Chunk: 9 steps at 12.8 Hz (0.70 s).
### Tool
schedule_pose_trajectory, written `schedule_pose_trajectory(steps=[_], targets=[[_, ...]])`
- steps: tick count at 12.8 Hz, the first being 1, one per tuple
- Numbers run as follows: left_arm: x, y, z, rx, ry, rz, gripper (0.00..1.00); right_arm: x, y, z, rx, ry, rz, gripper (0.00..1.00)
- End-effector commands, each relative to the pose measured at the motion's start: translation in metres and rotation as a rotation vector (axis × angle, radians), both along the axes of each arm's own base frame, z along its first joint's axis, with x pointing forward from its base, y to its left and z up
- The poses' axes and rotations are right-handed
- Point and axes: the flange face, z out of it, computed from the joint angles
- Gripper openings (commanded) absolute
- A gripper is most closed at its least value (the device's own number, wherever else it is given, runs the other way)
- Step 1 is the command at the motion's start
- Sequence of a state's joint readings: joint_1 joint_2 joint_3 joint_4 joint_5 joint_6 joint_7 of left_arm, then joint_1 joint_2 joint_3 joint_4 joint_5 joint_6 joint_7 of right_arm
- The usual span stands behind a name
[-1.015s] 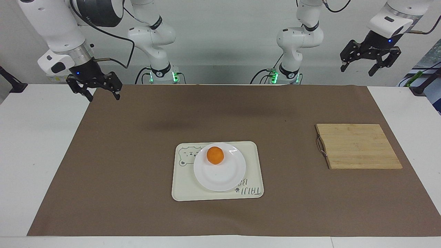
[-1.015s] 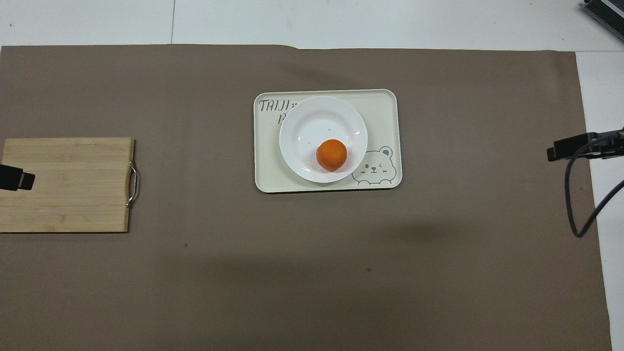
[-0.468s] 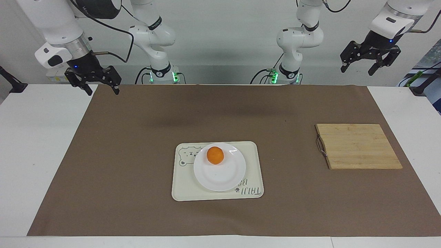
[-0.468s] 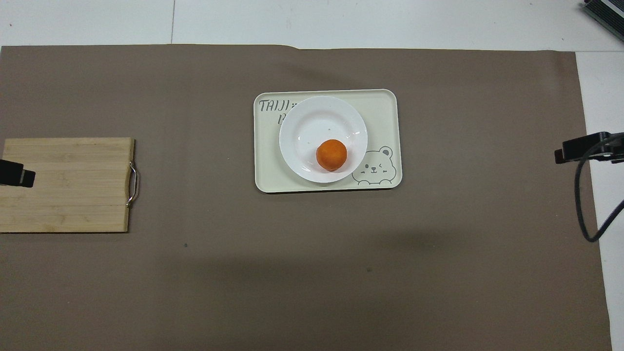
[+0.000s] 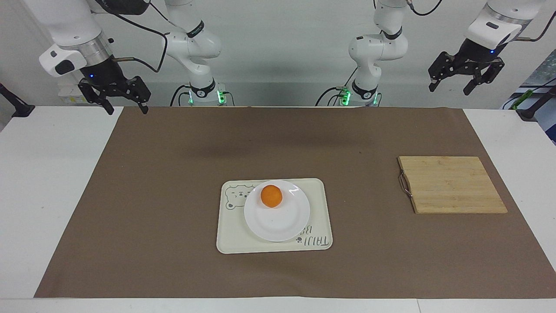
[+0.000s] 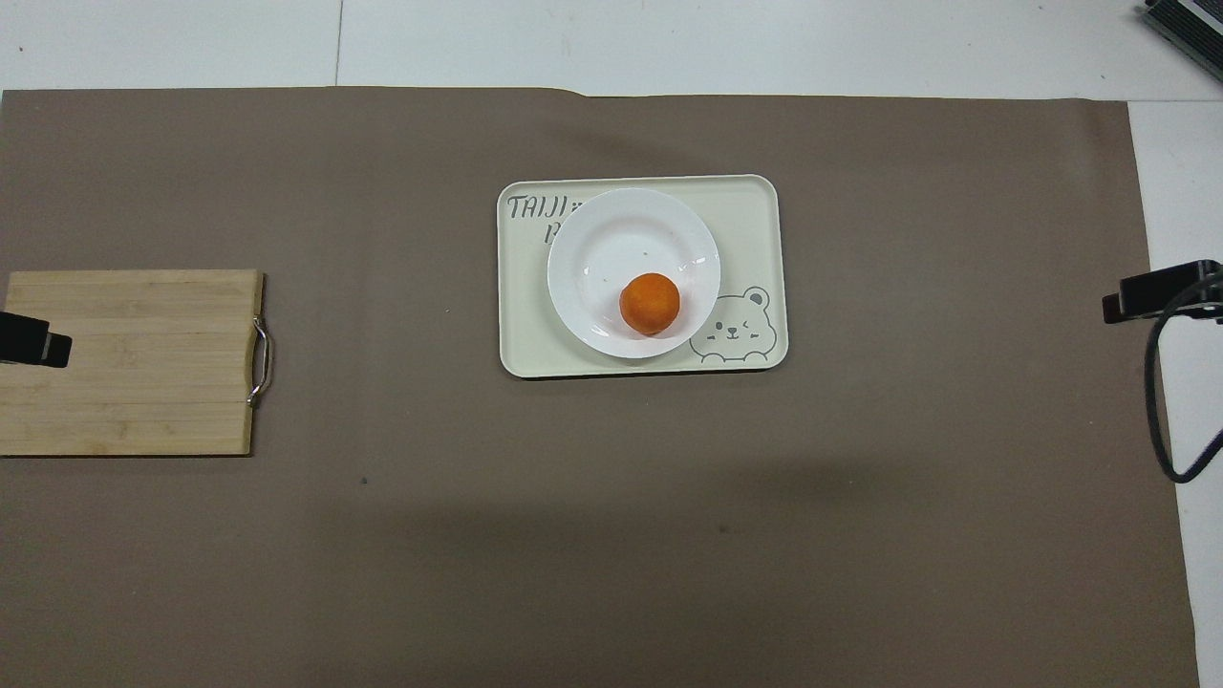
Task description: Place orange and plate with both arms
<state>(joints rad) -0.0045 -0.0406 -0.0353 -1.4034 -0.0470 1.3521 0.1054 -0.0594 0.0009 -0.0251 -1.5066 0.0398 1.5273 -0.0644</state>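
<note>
Orange (image 5: 271,195), round and matte, sits in the glossy white plate (image 5: 278,224) on a cream tray (image 5: 230,234). Left gripper (image 5: 451,82) and right gripper (image 5: 125,108) hang spread and empty over the table's ends, mostly cut off overhead.

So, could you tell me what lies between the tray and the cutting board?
Only bare brown mat lies between the tray and the cutting board; the overhead view shows it.

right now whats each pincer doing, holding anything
Left pincer: open, empty, raised at the cutting board end.
Right pincer: open, empty, raised over the mat's corner.
</note>
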Motion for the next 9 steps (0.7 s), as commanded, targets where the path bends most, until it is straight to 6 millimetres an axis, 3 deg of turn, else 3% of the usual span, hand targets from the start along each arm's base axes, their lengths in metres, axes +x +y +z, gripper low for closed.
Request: schedule_pose_trajectory(steps=[1, 9], targets=[[-0.0116, 0.0020, -0.0008, 0.001, 0.033, 0.013, 1.00, -0.0061, -0.0005, 0.0028, -0.023, 0.013, -0.018, 1.00], [-0.0107, 0.0014, -0.0006, 0.002, 0.028, 0.012, 1.00, -0.0139, -0.0009, -0.0019, -0.022, 0.047, -0.022, 1.00]])
